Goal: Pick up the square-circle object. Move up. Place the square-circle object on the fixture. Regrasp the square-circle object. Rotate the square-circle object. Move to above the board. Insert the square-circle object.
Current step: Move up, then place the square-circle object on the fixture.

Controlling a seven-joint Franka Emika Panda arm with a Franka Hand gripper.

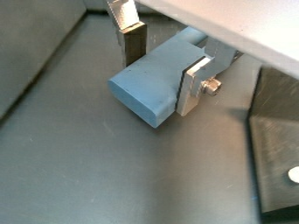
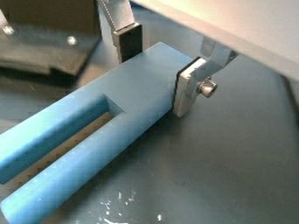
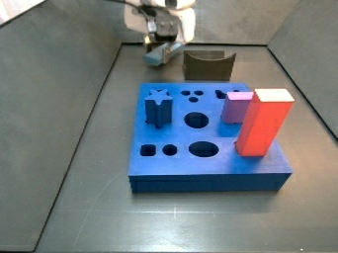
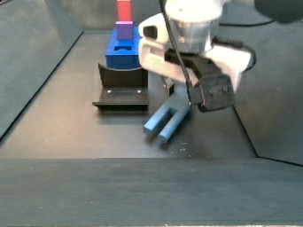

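The square-circle object (image 4: 166,122) is a light grey-blue bar with a slot in one end, held just above the dark floor. It also shows in both wrist views (image 1: 146,87) (image 2: 93,131). My gripper (image 4: 183,93) is down over its unslotted end. In both wrist views the gripper (image 1: 163,61) (image 2: 158,61) has a silver finger on each side of the bar, and both pads appear to press on it. The fixture (image 4: 120,89) (image 3: 208,65) stands just beside the bar. The blue board (image 3: 199,181) lies further off.
On the board stand a tall red block (image 3: 264,124), a small pink block (image 3: 238,107) and a dark blue star peg (image 3: 158,107). Grey walls enclose the floor on all sides. The fixture's base plate (image 2: 41,52) lies close to the gripper.
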